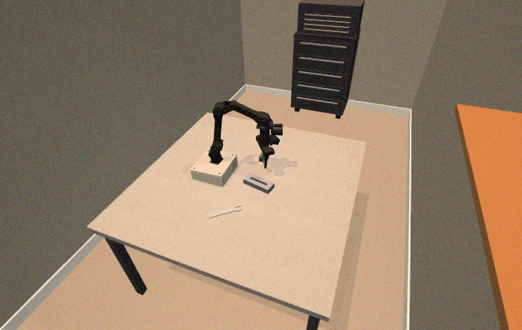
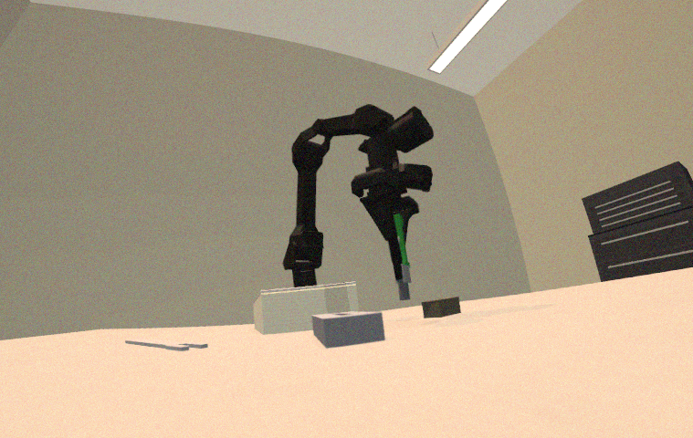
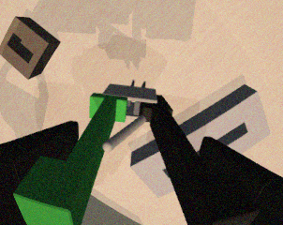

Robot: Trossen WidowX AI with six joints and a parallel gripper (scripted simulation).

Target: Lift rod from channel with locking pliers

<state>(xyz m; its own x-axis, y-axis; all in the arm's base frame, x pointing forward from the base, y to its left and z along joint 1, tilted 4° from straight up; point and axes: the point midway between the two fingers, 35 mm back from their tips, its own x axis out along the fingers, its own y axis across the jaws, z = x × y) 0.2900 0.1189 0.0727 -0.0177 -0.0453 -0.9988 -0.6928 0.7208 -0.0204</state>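
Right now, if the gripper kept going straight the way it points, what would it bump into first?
Probably the table top, touched first by the pliers in the gripper. The grey block seems off to one side, though depth is hard to judge.

A pale table (image 1: 222, 245) (image 2: 339, 391) (image 3: 245, 42) carries a slotted gray block (image 1: 255, 185) (image 2: 349, 329) (image 3: 202, 136), a light base box (image 1: 207, 177) (image 2: 290, 314) to its left, a thin forked tool (image 1: 223, 212) (image 2: 157, 344) on the near side, and a small dark slotted block (image 2: 441, 307) (image 3: 26, 47) at far right in the exterior view.
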